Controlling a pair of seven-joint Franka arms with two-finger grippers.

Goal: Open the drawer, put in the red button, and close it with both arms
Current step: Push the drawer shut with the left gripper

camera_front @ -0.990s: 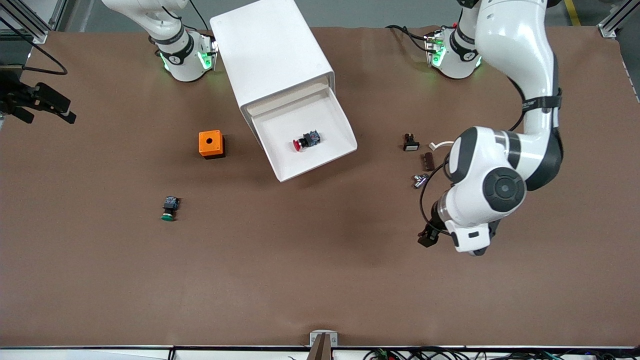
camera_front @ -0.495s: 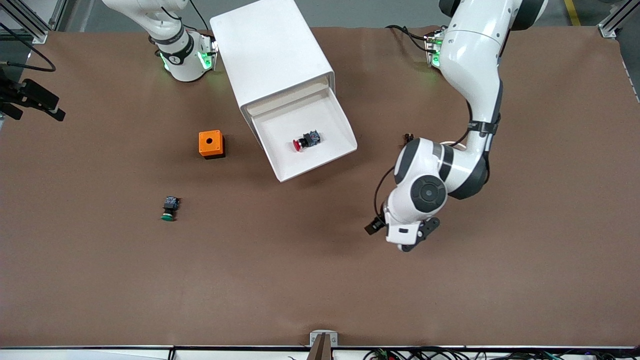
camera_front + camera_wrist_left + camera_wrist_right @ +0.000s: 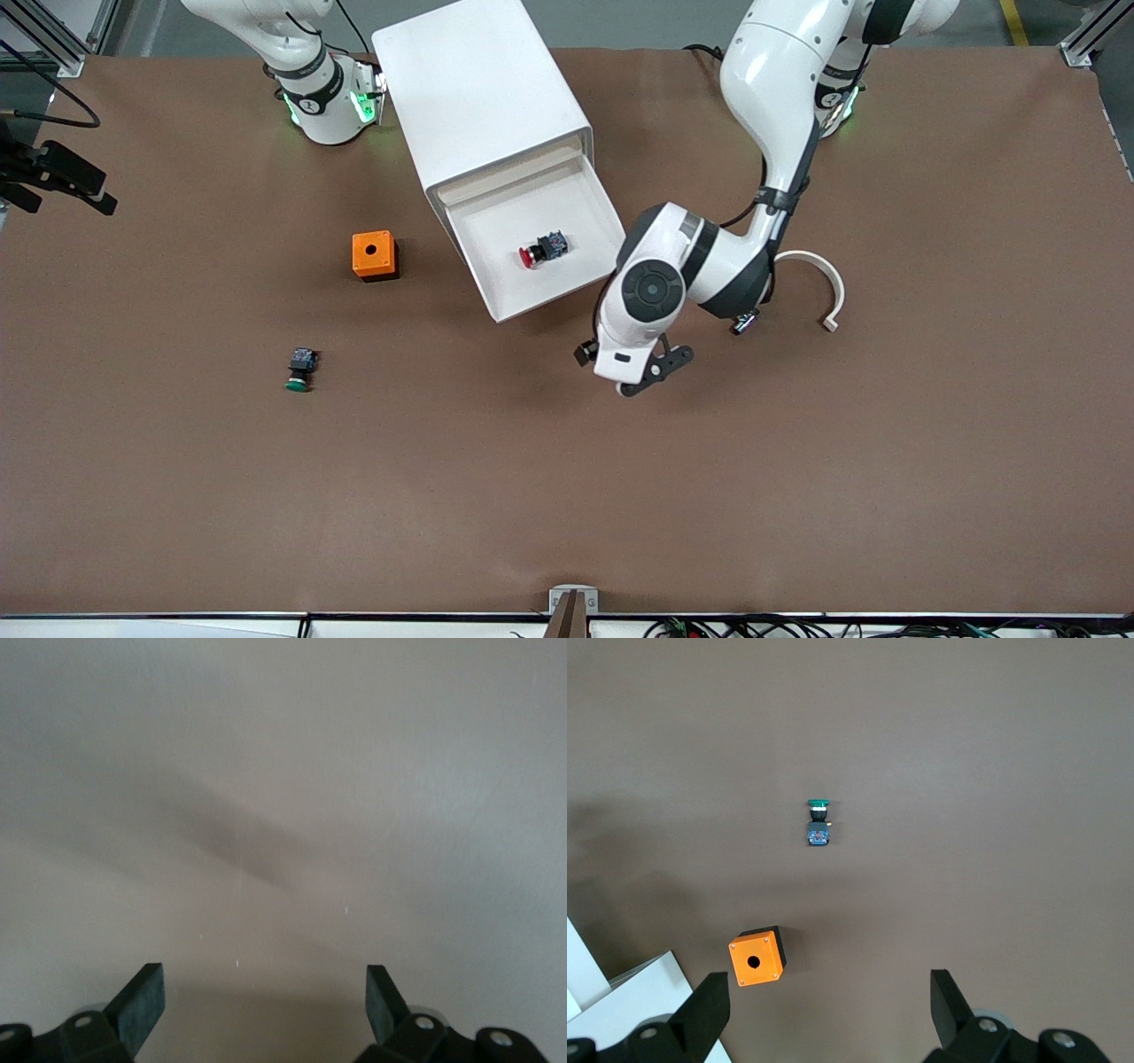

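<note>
The left gripper (image 3: 264, 1005) hung with its fingers (image 3: 142, 1001) spread wide and nothing between them, over bare brown table (image 3: 567, 496) just in front of the open drawer (image 3: 496, 306); its wrist view showed only plain, shadowed surface. The right gripper (image 3: 829, 1010) was likewise spread and empty, high over the right arm's end of the table, where that arm waited.

The red button (image 3: 542, 248) lay on its side inside the drawer, pulled out of a white cabinet (image 3: 474, 89) that sat askew on the table. An orange box (image 3: 374, 255) with a round hole in its top stood beside the drawer toward the right arm's end, and a green-capped button (image 3: 300, 369) lay nearer the front camera than the box. A curved white strip (image 3: 819, 282) rested near the left arm's elbow. The table was covered in a matte brown sheet, with aluminium framing (image 3: 53, 40) at its corners and grey floor past the bases.
</note>
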